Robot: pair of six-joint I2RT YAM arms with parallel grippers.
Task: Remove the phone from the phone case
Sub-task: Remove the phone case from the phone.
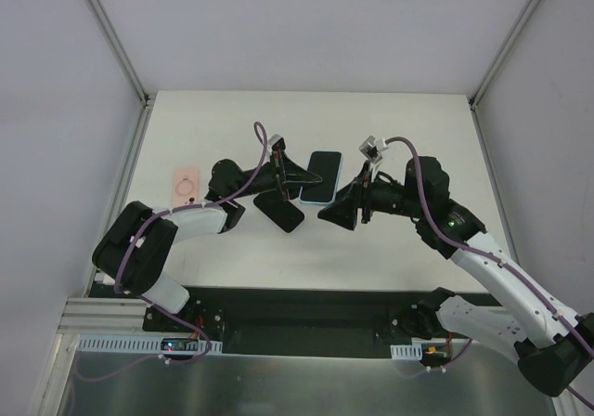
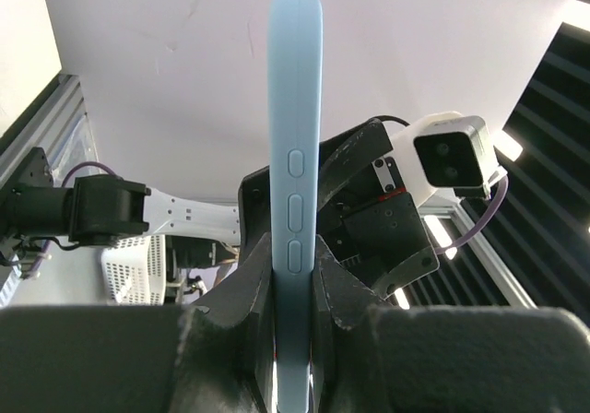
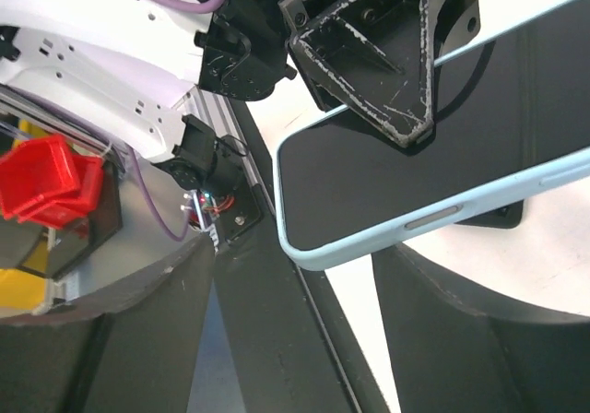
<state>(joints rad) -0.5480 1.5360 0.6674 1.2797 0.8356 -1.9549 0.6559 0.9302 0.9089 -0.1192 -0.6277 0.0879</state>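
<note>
Left gripper (image 2: 293, 289) pinching phone case (image 2: 295, 81) edgewise; phone (image 3: 350, 173) inside, held above table (image 1: 399, 128). Right gripper (image 3: 295, 289) jaws spread, straddling case rim. Judgement: peel rim from corner, left clamp firm, avoid side buttons (image 2: 297, 210).

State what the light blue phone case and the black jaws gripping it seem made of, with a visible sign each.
Phone case: probably silicone or soft plastic, matte: rounded edge, moulded buttons, no glare. Jaws: seemingly hard black plastic: whitish scratches show in the right wrist view.
</note>
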